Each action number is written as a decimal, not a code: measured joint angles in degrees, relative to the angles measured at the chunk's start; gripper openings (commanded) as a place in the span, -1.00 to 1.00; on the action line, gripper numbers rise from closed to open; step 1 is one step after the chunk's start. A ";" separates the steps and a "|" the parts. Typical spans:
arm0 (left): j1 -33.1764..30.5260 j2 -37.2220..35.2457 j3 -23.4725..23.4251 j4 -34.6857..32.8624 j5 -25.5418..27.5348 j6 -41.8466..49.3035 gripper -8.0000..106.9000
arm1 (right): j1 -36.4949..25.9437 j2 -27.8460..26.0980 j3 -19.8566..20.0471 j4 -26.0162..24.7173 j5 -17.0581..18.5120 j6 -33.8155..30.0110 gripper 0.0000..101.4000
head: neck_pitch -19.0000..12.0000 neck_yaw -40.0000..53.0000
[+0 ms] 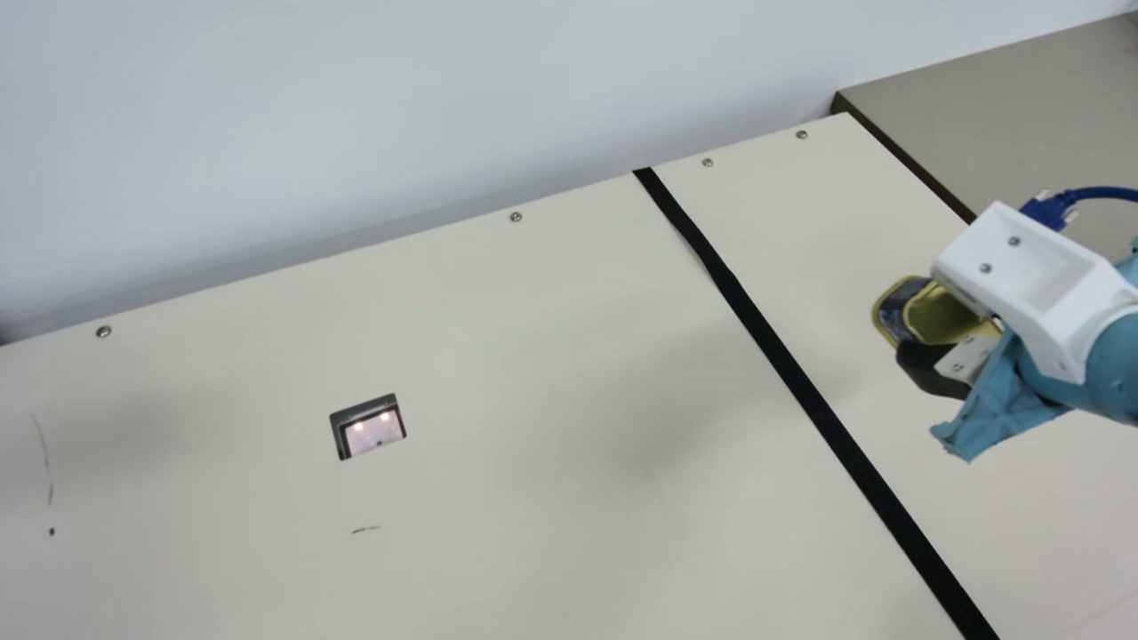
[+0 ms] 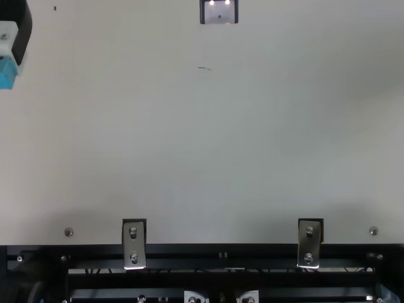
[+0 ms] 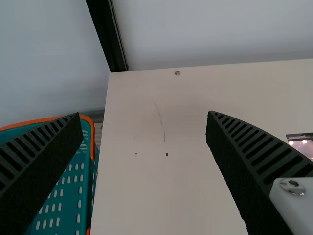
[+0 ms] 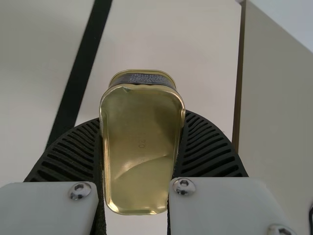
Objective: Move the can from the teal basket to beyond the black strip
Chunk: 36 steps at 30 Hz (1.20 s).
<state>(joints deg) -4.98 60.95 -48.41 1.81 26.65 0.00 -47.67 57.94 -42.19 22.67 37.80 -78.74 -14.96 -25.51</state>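
In the main view my right gripper [image 1: 932,336] is over the table on the right side of the black strip [image 1: 794,378], shut on the gold can [image 1: 944,316]. The right wrist view has the can [image 4: 141,147] squeezed between both ribbed fingers of that gripper [image 4: 142,152], with the black strip [image 4: 82,73] off to one side. Part of my left gripper [image 2: 23,35] shows at the top view's upper left corner. Seen from its own wrist, the left gripper [image 3: 144,122] is open with nothing between its fingers, and the teal basket [image 3: 88,181] with an orange rim stands beside the table's edge.
A cream table [image 1: 533,356] has a small rectangular cutout [image 1: 369,428] and screws along its far edge. A grey-brown surface [image 1: 1022,107] adjoins its right edge. Metal brackets [image 2: 134,243] sit on the edge by the black frame [image 2: 221,252].
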 measured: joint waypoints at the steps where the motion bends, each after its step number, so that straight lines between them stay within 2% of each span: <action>1: 0.00 0.00 0.00 0.00 0.00 0.00 0.71 | -1.88 0.98 -0.08 1.61 0.00 -2.16 -1.00 | 0.00 0.00; 11: 0.00 0.00 0.00 0.00 0.00 0.00 0.71 | -16.90 10.39 -0.19 15.58 2.90 -21.95 -1.00 | -0.59 0.29; 15: 0.00 0.00 0.00 0.00 0.00 0.00 0.71 | -19.54 12.72 1.08 18.24 3.81 -27.59 -1.00 | 0.00 0.00; 20: 0.00 0.00 0.00 0.00 0.00 0.00 0.71 | -18.19 14.10 3.76 20.14 3.01 -31.87 -1.00 | 0.00 0.00; 21: 0.00 0.00 0.00 0.00 0.00 0.00 0.71 | -17.79 14.27 4.17 20.28 2.49 -32.06 1.00 | 0.00 0.00; 27: 0.00 0.00 0.00 0.00 0.00 0.00 0.71 | -14.36 13.59 6.06 20.55 -1.99 -30.40 1.00 | 0.00 0.00; 32: 0.00 0.00 0.00 0.00 0.00 0.00 0.71 | -11.86 11.46 5.69 22.44 -5.23 -29.97 1.00 | 0.00 0.00; 36: 0.00 0.00 0.00 0.00 0.00 0.00 0.71 | -10.34 8.00 4.17 25.14 -4.08 -29.90 1.00 | 0.00 0.00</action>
<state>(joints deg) -4.98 60.95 -48.41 1.81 26.65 0.00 -58.01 65.93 -38.01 47.81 33.72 -108.63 -14.96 -25.51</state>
